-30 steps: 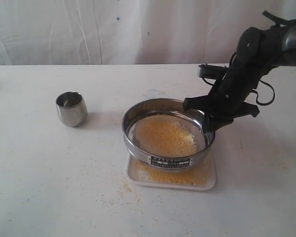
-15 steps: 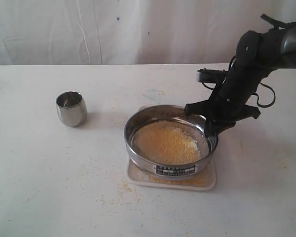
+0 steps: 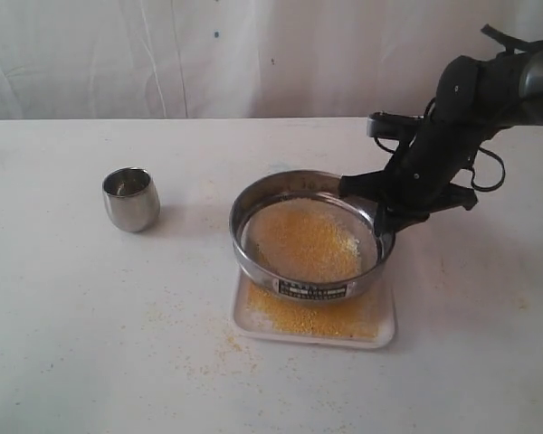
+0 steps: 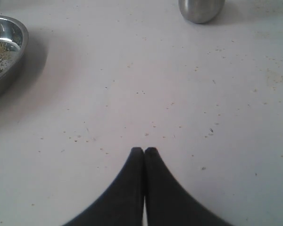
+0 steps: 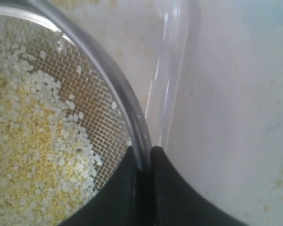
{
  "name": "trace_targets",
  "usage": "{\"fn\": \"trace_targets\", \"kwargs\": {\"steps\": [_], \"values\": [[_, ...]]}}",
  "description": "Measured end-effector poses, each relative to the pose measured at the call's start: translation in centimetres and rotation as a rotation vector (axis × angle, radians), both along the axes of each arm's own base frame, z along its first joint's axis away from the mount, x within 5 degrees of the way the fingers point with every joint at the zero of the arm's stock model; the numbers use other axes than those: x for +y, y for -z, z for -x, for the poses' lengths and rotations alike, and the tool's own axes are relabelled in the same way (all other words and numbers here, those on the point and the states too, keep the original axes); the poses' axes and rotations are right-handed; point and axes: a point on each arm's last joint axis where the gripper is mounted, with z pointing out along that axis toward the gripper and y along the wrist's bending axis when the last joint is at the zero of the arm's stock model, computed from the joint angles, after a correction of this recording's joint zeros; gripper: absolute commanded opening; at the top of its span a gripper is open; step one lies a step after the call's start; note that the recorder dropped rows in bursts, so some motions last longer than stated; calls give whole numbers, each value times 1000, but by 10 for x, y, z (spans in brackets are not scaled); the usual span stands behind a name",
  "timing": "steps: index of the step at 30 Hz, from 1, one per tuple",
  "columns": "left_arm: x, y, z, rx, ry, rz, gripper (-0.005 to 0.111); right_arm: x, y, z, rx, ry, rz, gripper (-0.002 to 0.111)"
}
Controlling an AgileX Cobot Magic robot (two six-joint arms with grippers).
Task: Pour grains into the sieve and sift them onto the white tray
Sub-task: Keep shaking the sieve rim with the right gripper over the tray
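**Exterior view:** On a white surface (image 3: 72,344), the sieve (image 3: 281,185) sits at centre over the far part of the white tray (image 3: 382,334) and appears slightly raised. Grains (image 3: 303,242) lie inside it, and a golden layer covers the tray. The right end effector (image 3: 377,215) clamps the sieve's rim at three o'clock. A steel cup (image 3: 131,199) stands well apart at nine o'clock.

**Left wrist view:** The left end effector (image 4: 144,151) is pressed together and empty, above bare surface.

**Right wrist view:** The end effector's fingers pinch the rim, and pale coarse bits rest on the mesh.

Sifting seems under way. The next move calls for shaking the sieve while keeping it over the tray.
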Motion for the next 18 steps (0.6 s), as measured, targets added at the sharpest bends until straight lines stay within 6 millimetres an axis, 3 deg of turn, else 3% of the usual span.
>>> {"fn": "trace_targets", "kwargs": {"steps": [6, 11, 15, 18], "values": [[0, 0, 0, 0, 0, 0, 0, 6, 5, -4, -57, 19, -16, 0], [0, 0, 0, 0, 0, 0, 0, 5, 4, 6, 49, -13, -18, 0], [0, 0, 0, 0, 0, 0, 0, 7, 4, -1, -37, -34, -6, 0], [0, 0, 0, 0, 0, 0, 0, 5, 4, 2, -5, -34, -3, 0]]}}
